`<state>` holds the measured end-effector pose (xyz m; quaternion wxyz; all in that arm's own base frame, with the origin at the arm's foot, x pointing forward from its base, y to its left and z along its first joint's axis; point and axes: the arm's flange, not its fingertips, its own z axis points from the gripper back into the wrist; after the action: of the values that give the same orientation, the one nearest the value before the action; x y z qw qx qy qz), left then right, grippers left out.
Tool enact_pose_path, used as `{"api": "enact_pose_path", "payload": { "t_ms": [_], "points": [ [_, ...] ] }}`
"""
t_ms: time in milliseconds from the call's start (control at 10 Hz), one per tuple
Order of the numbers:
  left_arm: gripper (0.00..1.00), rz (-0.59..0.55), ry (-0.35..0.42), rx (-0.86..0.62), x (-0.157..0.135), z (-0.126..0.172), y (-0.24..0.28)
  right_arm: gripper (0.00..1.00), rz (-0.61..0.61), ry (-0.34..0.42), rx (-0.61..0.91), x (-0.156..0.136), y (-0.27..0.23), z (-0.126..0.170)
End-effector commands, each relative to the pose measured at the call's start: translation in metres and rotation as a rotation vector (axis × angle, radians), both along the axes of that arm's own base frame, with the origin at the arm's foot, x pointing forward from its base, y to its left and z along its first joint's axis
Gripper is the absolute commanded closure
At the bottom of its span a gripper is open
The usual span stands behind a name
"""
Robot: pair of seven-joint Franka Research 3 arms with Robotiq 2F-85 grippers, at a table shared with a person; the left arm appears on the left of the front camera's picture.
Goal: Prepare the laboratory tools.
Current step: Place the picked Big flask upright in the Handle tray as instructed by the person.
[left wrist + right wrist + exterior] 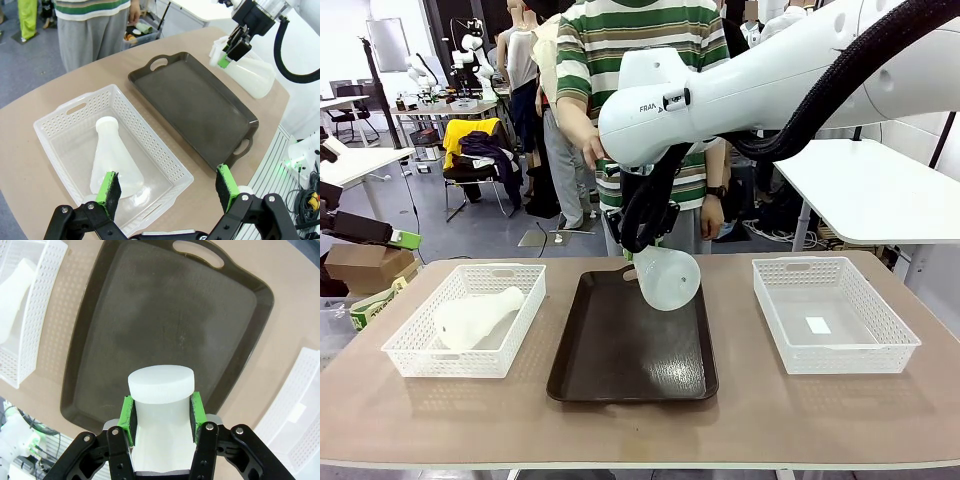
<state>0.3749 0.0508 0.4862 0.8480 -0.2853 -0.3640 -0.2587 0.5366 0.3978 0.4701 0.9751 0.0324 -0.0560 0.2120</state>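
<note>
Over the dark brown tray (620,370), grips one Erlenmeyer flask (668,278) by the neck in the right hand (161,415), tilted, seemingly not set down. Hangs the left hand (170,187) wide open above the second flask (112,160), lying in the white basket (150,145). Looks under halfway: neither stands on the tray.

My left gripper (167,190) hangs open above a white lattice plastic basket (155,145). A frosted-white conical flask (112,160) lies on its side inside.

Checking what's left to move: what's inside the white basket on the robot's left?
One frosted flask lies on its side in the left basket, neck toward the far side. The floor beneath it is covered.
</note>
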Motion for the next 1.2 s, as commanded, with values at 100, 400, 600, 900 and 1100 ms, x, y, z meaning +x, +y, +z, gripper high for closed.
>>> {"api": "enact_pose_path", "payload": {
  "t_ms": [100,400,600,900,1100],
  "points": [
    [0.00,-0.014,-0.024,-0.021,0.001,-0.003,0.002,1.00,0.104,-0.030,0.104,0.001,-0.003,0.002],
    [0.00,-0.014,-0.024,-0.021,0.001,-0.003,0.002,1.00,0.324,-0.144,0.368,0.000,-0.022,0.014],
    [0.00,-0.014,-0.024,-0.021,0.001,-0.003,0.002,1.00,0.472,-0.228,0.506,0.001,-0.038,0.011],
    [0.00,-0.014,-0.024,-0.021,0.001,-0.003,0.002,1.00,0.602,-0.300,0.757,0.003,-0.060,-0.010],
    [0.00,-0.014,-0.024,-0.021,0.001,-0.003,0.002,1.00,0.709,-0.369,0.939,0.006,-0.069,-0.024]
  ]
}}
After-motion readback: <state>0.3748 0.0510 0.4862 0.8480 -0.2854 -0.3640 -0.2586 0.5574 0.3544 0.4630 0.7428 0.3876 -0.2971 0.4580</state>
